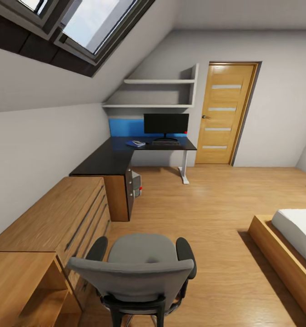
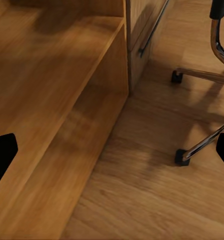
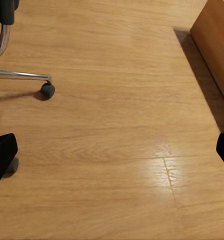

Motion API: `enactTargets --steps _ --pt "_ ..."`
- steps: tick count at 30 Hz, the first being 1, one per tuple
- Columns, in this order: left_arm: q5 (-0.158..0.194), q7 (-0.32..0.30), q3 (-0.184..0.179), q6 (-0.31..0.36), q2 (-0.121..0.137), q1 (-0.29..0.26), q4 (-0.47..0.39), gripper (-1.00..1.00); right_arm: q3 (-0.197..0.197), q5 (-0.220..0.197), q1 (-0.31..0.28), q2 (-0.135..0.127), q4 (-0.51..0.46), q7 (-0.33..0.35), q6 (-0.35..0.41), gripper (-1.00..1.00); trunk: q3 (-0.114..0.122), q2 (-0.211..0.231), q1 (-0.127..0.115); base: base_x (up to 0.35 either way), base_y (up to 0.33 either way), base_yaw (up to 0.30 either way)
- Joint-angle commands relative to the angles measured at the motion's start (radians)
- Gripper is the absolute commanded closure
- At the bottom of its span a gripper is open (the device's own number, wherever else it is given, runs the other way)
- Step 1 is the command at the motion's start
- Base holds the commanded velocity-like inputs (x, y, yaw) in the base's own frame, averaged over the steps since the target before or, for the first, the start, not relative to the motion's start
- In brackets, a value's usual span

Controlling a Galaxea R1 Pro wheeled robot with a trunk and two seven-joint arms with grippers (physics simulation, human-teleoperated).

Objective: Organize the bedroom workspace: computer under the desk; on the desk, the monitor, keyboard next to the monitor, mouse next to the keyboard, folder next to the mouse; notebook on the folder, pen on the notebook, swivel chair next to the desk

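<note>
The grey swivel chair (image 1: 143,265) stands close in front of me, its back toward me and its seat bare. Its metal legs and casters (image 2: 182,156) show in the left wrist view, and a caster (image 3: 47,90) in the right wrist view. Across the room is the black L-shaped desk (image 1: 108,160) with the monitor (image 1: 166,123), the keyboard (image 1: 166,142) in front of it and the blue folder (image 1: 135,143) to its left. The grey computer (image 1: 135,184) sits under the desk. Mouse, notebook and pen are too small to make out. My left gripper (image 2: 112,155) and right gripper (image 3: 112,152) hang open over the floor, holding nothing.
A light wooden drawer chest (image 1: 66,218) and a low wooden shelf unit (image 1: 21,281) line the left wall beside the chair. A bed (image 1: 291,238) stands at the right. A wooden door (image 1: 223,113) and wall shelves (image 1: 157,93) are at the back. Wooden floor stretches between chair and desk.
</note>
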Motion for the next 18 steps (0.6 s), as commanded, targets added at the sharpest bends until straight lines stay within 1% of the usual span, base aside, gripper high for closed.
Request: enactTargets --steps 1,5,13,18 --pt "0.009 0.003 -0.006 -0.001 0.0 0.001 -0.002 -1.0 0.009 -0.01 -0.001 0.0 0.002 0.0 -0.004 -1.0 -0.001 -0.001 0.0 0.0 0.006 0.043" --pt "0.009 0.003 -0.006 -0.001 0.0 0.001 -0.002 -1.0 0.009 -0.009 -0.001 0.0 0.002 0.0 -0.004 -1.0 -0.001 -0.001 0.0 -0.026 0.077 0.025" --pt "0.009 0.003 -0.006 -0.001 0.0 0.001 -0.002 -1.0 0.009 -0.009 -0.001 0.0 0.002 0.0 -0.004 -1.0 -0.001 -0.001 0.0 -0.075 0.201 0.007" --pt "0.009 0.003 -0.006 -0.001 0.0 0.0 -0.002 -1.0 0.009 -0.009 -0.001 0.0 0.002 0.0 -0.004 -1.0 -0.001 -0.001 0.0 -0.031 0.081 0.002"
